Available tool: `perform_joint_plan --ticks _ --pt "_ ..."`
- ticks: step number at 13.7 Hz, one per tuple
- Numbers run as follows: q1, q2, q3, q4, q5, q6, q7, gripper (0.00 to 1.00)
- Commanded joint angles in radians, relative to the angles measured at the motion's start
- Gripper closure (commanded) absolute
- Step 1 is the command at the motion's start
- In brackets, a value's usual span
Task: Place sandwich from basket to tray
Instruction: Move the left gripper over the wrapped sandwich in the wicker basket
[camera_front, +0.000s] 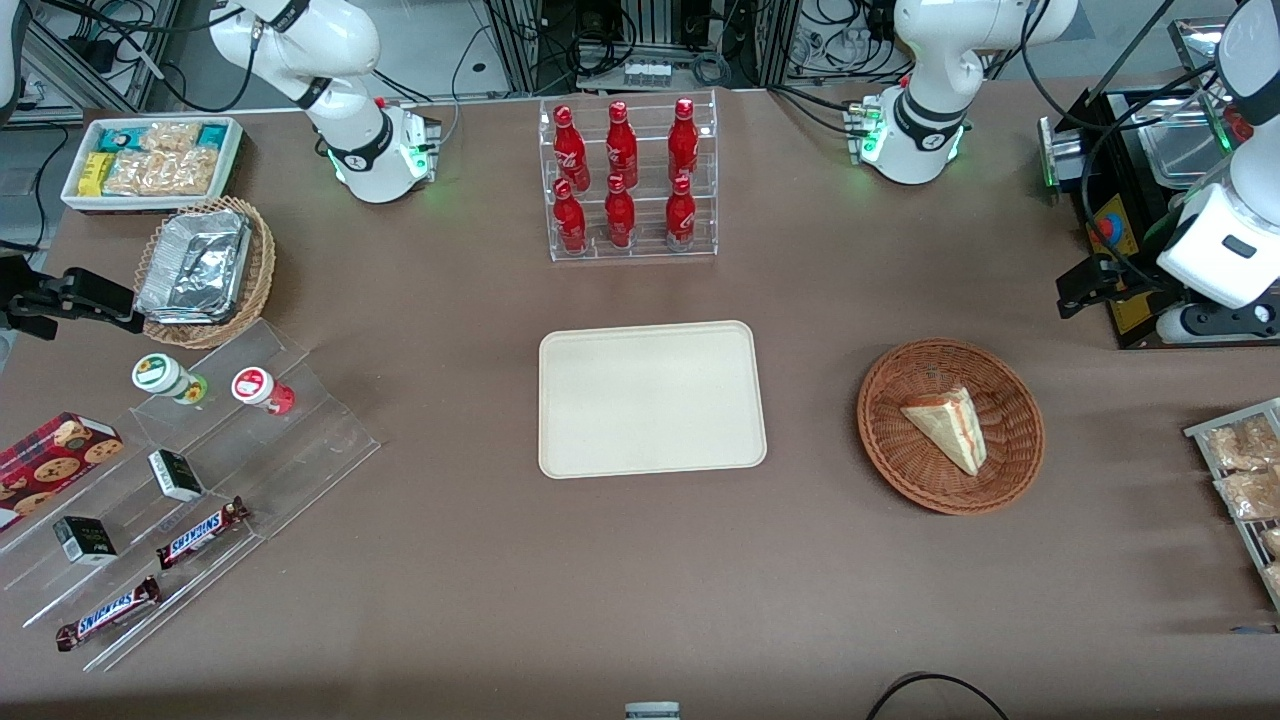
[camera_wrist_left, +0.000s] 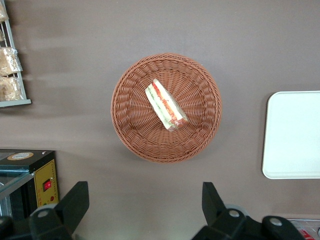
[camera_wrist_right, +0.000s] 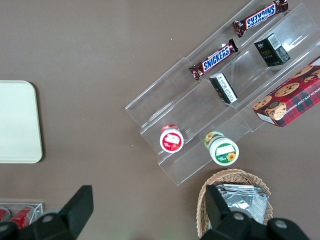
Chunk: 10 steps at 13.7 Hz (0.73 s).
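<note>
The sandwich (camera_front: 948, 428), a white-bread wedge with red and green filling, lies in the reddish-brown wicker basket (camera_front: 885, 400) toward the working arm's end of the table. The cream tray (camera_front: 650, 400) lies flat and bare beside the basket, at the table's middle. My left gripper (camera_front: 1085, 285) hangs open and empty above the table, farther from the front camera than the basket. In the left wrist view the sandwich (camera_wrist_left: 166, 105) sits in the basket (camera_wrist_left: 130, 130), apart from the open gripper (camera_wrist_left: 142, 200), with the tray's edge (camera_wrist_left: 295, 135) beside it.
A clear rack of red bottles (camera_front: 630, 180) stands farther from the front camera than the tray. A black machine (camera_front: 1110, 200) and a wire rack of snack packets (camera_front: 1245, 470) flank the basket at the working arm's end. Snack displays (camera_front: 190, 470) fill the parked arm's end.
</note>
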Motion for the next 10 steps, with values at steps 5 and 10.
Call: perform_joint_plan --ticks 5,10 --pt "-0.011 0.046 0.014 0.017 -0.003 0.008 0.022 0.0" --pt "-0.021 0.13 0.013 -0.033 -0.001 0.148 -0.082 0.0"
